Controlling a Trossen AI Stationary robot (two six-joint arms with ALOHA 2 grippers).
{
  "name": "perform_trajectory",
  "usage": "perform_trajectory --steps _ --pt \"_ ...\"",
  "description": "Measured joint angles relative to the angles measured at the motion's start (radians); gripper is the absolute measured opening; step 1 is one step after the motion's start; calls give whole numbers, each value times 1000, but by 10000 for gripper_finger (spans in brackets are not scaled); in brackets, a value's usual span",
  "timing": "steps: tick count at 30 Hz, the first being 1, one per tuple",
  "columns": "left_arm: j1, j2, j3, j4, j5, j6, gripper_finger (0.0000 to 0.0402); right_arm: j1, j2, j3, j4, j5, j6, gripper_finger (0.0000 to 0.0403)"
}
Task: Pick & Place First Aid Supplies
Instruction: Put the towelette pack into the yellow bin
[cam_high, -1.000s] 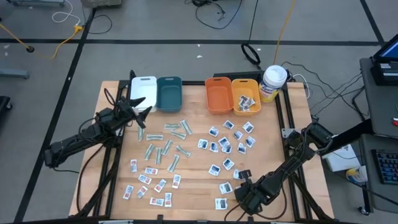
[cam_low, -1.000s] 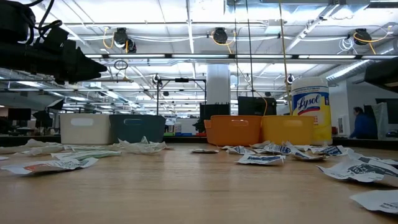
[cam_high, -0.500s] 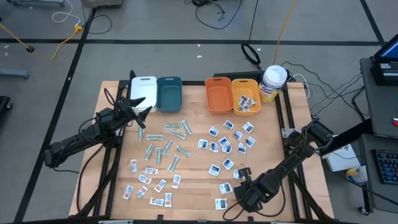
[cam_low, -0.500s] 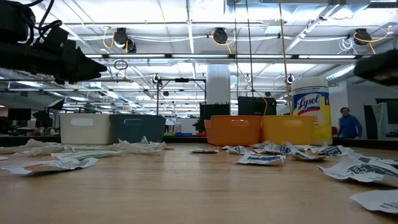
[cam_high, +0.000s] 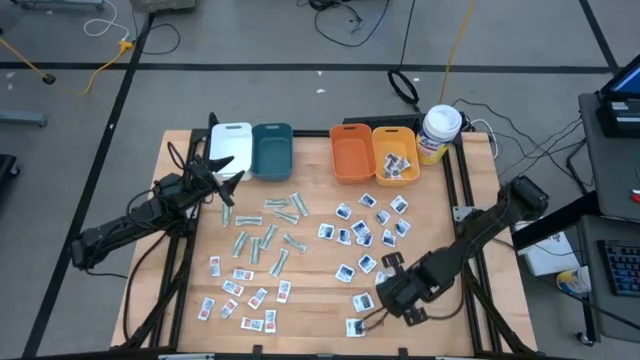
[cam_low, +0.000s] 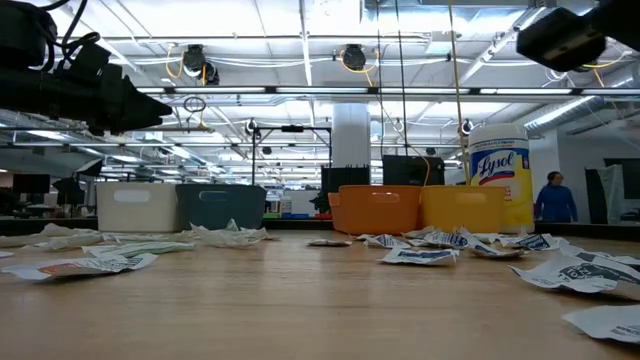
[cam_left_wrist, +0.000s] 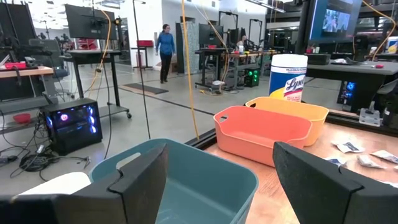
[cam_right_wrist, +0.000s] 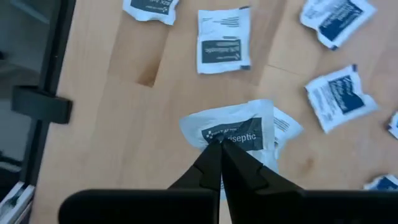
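at the lower right of the high view the right gripper (cam_high: 384, 262) is seen clenched on a white squarish packet with dark print (cam_right_wrist: 239, 132); in the right wrist view the two dark fingertips meet on the packet's crumpled edge, and the packet is lifted clear of the light wooden table (cam_high: 310, 275). one sachet is therefore judged to be in hand and ready to be carried to a bin.

around it, in the lower and middle part of the high view, most of the supplies lie unsorted: small white packets with red print (cam_high: 240, 292) at the lower left, narrow pale-green strips (cam_high: 270, 230) at the centre left, and more white packets with blue print (cam_high: 365, 225) at the centre right. dozens are counted as left to move.

farther up the frame, the left gripper (cam_high: 228, 172) is held with its fingers spread and nothing between them, just beside the white plastic bin (cam_high: 230, 147) and the teal plastic bin (cam_high: 272, 150); both look empty, and so does the orange plastic bin (cam_high: 350, 152). only the yellow-orange plastic bin (cam_high: 395, 153) at the upper right holds a few white packets. a white canister with a yellow label (cam_high: 439, 133) stands beside it.

the task is judged to be at an early stage.
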Motion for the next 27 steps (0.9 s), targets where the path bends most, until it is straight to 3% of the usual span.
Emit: perform_trajectory --steps 8,19,27 --pt "0 0 0 0 0 0 296 -120 -79 0 -108 -47 -86 0" --pt "0 0 0 0 0 0 296 -347 -81 0 -141 -70 -132 0" --pt "0 0 0 0 0 0 296 -584 -82 0 -140 88 -210 0"
